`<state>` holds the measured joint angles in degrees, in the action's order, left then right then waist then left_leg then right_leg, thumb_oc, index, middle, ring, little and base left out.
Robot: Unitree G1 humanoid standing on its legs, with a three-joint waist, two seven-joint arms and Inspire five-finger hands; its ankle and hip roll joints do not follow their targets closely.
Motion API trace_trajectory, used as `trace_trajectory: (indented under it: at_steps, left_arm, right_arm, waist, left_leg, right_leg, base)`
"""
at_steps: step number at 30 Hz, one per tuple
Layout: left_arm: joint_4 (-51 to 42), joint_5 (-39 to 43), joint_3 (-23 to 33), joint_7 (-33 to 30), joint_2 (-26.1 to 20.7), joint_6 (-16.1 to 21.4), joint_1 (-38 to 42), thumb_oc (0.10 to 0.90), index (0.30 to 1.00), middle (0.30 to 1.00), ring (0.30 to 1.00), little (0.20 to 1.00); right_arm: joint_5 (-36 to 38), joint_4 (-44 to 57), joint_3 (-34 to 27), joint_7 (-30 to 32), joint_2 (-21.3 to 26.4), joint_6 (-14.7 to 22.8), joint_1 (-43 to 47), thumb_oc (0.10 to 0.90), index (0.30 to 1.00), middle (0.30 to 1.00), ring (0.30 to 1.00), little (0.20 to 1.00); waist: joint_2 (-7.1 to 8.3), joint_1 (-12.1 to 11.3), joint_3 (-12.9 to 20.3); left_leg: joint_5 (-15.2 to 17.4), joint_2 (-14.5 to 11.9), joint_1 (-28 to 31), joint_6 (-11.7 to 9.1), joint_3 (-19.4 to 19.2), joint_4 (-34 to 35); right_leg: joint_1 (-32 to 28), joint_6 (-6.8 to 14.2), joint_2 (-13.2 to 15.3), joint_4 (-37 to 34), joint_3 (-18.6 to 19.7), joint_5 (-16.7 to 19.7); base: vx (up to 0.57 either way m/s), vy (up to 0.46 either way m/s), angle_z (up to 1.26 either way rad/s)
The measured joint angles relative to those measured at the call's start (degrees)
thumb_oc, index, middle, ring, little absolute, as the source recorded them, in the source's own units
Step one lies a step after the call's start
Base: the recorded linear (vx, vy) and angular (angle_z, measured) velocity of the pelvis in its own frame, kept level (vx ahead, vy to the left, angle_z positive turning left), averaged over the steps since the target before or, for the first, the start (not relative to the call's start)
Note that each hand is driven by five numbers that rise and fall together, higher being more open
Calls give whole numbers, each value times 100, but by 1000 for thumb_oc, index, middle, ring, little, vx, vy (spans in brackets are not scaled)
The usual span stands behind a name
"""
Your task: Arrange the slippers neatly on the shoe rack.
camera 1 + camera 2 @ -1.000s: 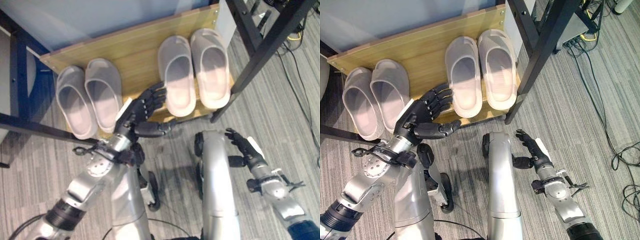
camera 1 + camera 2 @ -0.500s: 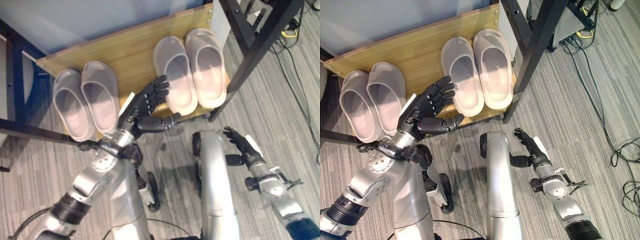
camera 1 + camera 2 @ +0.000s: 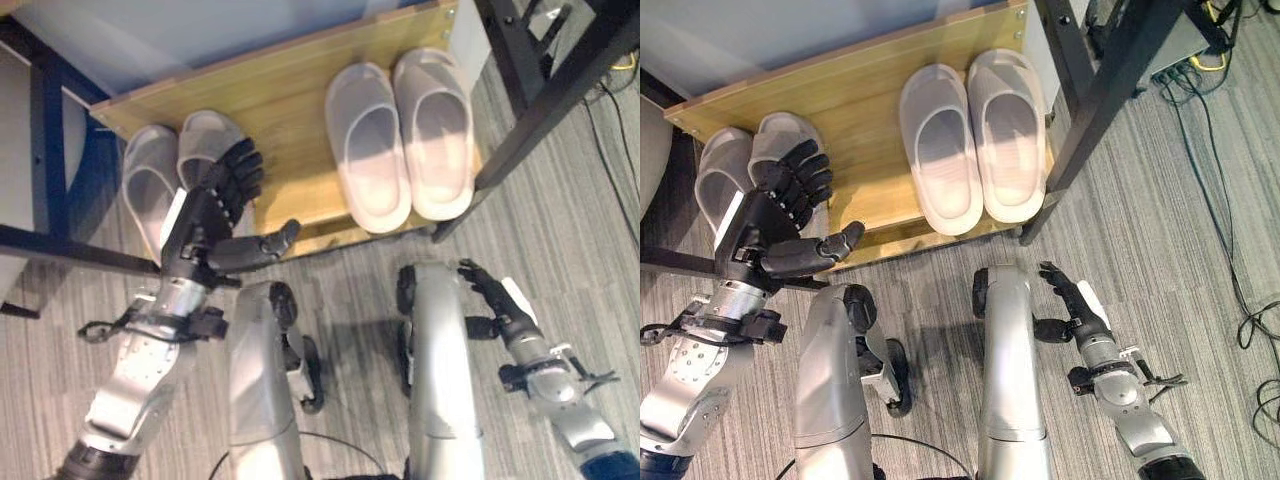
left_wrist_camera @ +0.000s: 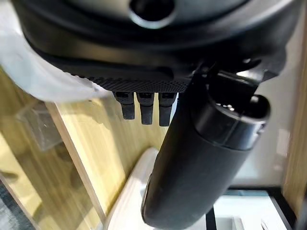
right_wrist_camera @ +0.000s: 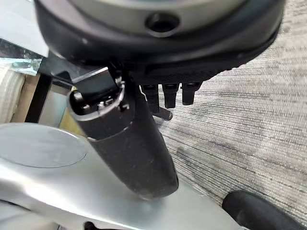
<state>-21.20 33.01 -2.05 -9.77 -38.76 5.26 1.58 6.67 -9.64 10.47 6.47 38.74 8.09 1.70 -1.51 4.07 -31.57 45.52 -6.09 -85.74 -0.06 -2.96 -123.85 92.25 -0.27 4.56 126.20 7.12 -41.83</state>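
Two slipper pairs (image 3: 975, 135) sit on our shoe rack (image 3: 865, 85). Left hand (image 3: 775, 225) hovers open over the left pair (image 3: 750, 165); a sloppy nudge could skew them. Right hand (image 3: 1075, 310) hangs relaxed.

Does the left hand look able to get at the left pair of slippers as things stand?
Probably yes: the left hand hangs open directly over the left pair of slippers on the shoe rack, nothing between.

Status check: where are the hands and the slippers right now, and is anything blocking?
Left hand open above left pair of pale grey slippers. Right hand open, low over carpet. Right pair of grey slippers side by side on wooden shoe rack. Black metal post beside rack.
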Motion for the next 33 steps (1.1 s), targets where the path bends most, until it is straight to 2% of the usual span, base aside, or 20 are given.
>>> trace_trajectory:
  at_steps: [1, 2, 3, 4, 5, 7, 8, 11, 12, 14, 15, 18, 19, 21, 23, 25, 27, 28, 30, 33]
  left_arm:
    - [51, -21, 58, 13, 142, 1, 7, 800, 900, 900, 900, 900]
    - [146, -19, 20, 13, 453, 7, 261, 800, 900, 900, 900, 900]
    - [223, -23, -10, 31, 559, 5, 437, 800, 900, 900, 900, 900]
    - [269, -23, -18, 61, 590, 5, 584, 800, 900, 900, 900, 900]
    - [315, -81, -51, 107, 605, 1, 827, 800, 900, 900, 900, 900]
    - [310, -241, -53, 174, 620, 48, 1113, 800, 900, 900, 900, 900]
    - [297, -242, -52, 174, 604, 101, 1161, 800, 900, 900, 900, 900]
    - [336, -324, -134, 189, 607, 182, 1247, 800, 900, 900, 900, 900]
    - [707, -475, -382, 272, 587, 225, 1200, 800, 900, 900, 900, 900]
    - [945, -531, -568, 299, 609, 309, 1050, 800, 900, 900, 900, 900]
    - [1077, -686, -716, 313, 608, 351, 867, 800, 900, 900, 900, 900]
    - [1730, -921, -1021, 397, 781, 396, 944, 800, 900, 900, 900, 900]
    - [2307, -1157, -1255, 440, 929, 384, 934, 800, 900, 900, 900, 900]
    - [2604, -1262, -1407, 472, 1008, 339, 805, 800, 900, 900, 900, 900]
    - [3203, -1646, -1568, 631, 1160, 334, 626, 800, 900, 900, 900, 900]
    - [3376, -1810, -1672, 668, 1170, 346, 217, 800, 900, 900, 900, 900]
    - [3524, -1940, -1668, 680, 1220, 368, -90, 800, 900, 900, 900, 900]
    - [3863, -2044, -1695, 686, 1322, 377, -186, 800, 900, 900, 900, 900]
    - [3968, -2049, -1694, 679, 1314, 346, -358, 800, 900, 900, 900, 900]
    - [4111, -2271, -1632, 676, 1321, 337, -317, 800, 900, 900, 900, 900]
  right_arm:
    - [-35, -155, 55, 10, -25, -2, 220, 800, 900, 900, 900, 900]
    - [-164, -177, -57, 79, 2, -39, 469, 800, 900, 900, 900, 900]
    - [-225, -182, -109, 112, 32, -39, 606, 800, 900, 900, 900, 900]
    - [-238, -178, -130, 138, 53, -27, 721, 800, 900, 900, 900, 900]
    - [-396, -207, -166, 149, 75, -18, 885, 800, 900, 900, 900, 900]
    - [-587, -255, -193, 167, 87, -12, 1024, 800, 900, 900, 900, 900]
    - [-665, -292, -182, 180, 80, -12, 1101, 800, 900, 900, 900, 900]
    - [-654, -489, -228, 239, 101, 35, 1348, 800, 900, 900, 900, 900]
    - [-650, -616, -129, 290, 71, 69, 1403, 800, 900, 900, 900, 900]
    - [-649, -647, -38, 297, 65, 209, 1397, 800, 900, 900, 900, 900]
    - [-649, -673, 51, 272, 72, 255, 1417, 800, 900, 900, 900, 900]
    - [-651, -922, 173, 257, -123, 259, 1481, 800, 900, 900, 900, 900]
    - [-644, -1026, 333, 221, -353, 297, 1462, 800, 900, 900, 900, 900]
    - [-645, -1094, 519, 178, -462, 339, 1413, 800, 900, 900, 900, 900]
    - [-643, -1338, 579, 73, -742, 365, 1215, 800, 900, 900, 900, 900]
    - [-644, -1430, 724, 29, -850, 426, 891, 800, 900, 900, 900, 900]
    - [-644, -1522, 738, -15, -926, 464, 684, 800, 900, 900, 900, 900]
    - [-645, -1655, 747, -47, -970, 462, 532, 800, 900, 900, 900, 900]
    - [-646, -1749, 738, -72, -961, 481, 444, 800, 900, 900, 900, 900]
    - [-649, -1945, 738, -101, -985, 421, 555, 800, 900, 900, 900, 900]
  waist:
    - [-6, -12, 0]
    - [9, -137, 10]
    - [28, -183, 12]
    - [47, -194, 20]
    - [33, -232, 12]
    - [-8, -296, 7]
    - [-32, -306, 14]
    - [-117, -405, 14]
    - [-95, -442, 91]
    - [-81, -459, 330]
    - [-78, -475, 500]
    - [-113, -523, 505]
    - [-103, -500, 517]
    - [-97, -438, 543]
    - [-38, -425, 528]
    - [78, -424, 1026]
    - [147, -436, 1167]
    - [196, -439, 1365]
    - [242, -433, 1570]
    - [241, -500, 1582]
  left_leg:
    - [-37, -48, -21, -53, -2, 189]
    - [-384, -102, -52, -30, -77, 977]
    - [-616, -103, -56, 16, -134, 1518]
    - [-866, -66, -30, -58, -162, 1967]
    - [-1165, -22, 62, -83, -128, 2651]
    - [-1389, 110, 266, -141, 124, 3287]
    - [-1471, 128, 311, -255, 235, 3444]
    - [-1888, 180, 755, -268, 472, 4427]
    - [-2209, 228, 1291, -405, 540, 5091]
    - [-2322, 280, 1630, -434, 535, 5739]
    - [-2535, 330, 1812, -380, 525, 6143]
    - [-2868, 333, 2215, -366, 511, 6870]
    - [-3238, 337, 2722, -373, 484, 7685]
    - [-3476, 340, 3128, -364, 487, 8257]
    - [-3978, 357, 4201, -392, 527, 9457]
    - [-4173, 349, 4663, -397, 548, 10070]
    - [-4323, 323, 5221, -415, 614, 10601]
    - [-4494, 303, 5604, -419, 646, 11036]
    - [-4559, 278, 5794, -413, 681, 11277]
    - [-4589, 273, 5956, -388, 700, 11363]
  right_leg:
    - [22, -36, -7, -226, -43, 59]
    - [107, -98, -65, -1030, -106, 467]
    - [109, -45, -60, -1567, -144, 700]
    - [71, 73, -58, -1998, -157, 924]
    - [-89, -94, 29, -2668, -308, 1179]
    - [-444, -137, 87, -3321, -562, 1331]
    - [-557, -160, 112, -3505, -680, 1372]
    - [-1214, -396, 230, -4557, -1137, 1650]
    - [-1799, -370, 258, -5178, -1240, 1875]
    - [-2103, -290, 255, -5721, -1249, 1973]
    - [-2286, -284, 257, -6073, -1262, 2124]
    - [-2692, -252, 227, -6771, -1310, 2439]
    - [-3192, -201, 210, -7559, -1370, 2746]
    - [-3607, -179, 194, -8098, -1446, 2948]
    - [-4648, -103, 150, -9139, -1589, 3310]
    - [-5058, -75, 108, -9642, -1645, 3431]
    - [-5624, -17, 49, -10110, -1742, 3486]
    - [-6003, -17, 12, -10491, -1836, 3591]
    - [-6249, -50, -39, -10762, -1892, 3711]
    - [-6503, -79, -64, -11012, -1926, 3828]
  base:
    - [-215, 13, -41]
    - [-195, 20, -47]
    - [-181, 36, -44]
    - [-171, 48, -16]
    - [-135, 34, -5]
    - [-163, 2, 8]
    - [-223, -64, 12]
    - [-138, -61, 13]
    - [-119, -79, 29]
    - [-88, -60, 29]
    - [-154, -53, 17]
    - [-66, -74, 4]
    - [-82, -76, 4]
    - [86, -95, 9]
    - [152, -81, 16]
    - [188, -69, 9]
    - [146, -54, 14]
    - [104, -50, 19]
    - [86, -50, 12]
    - [81, -41, 1]
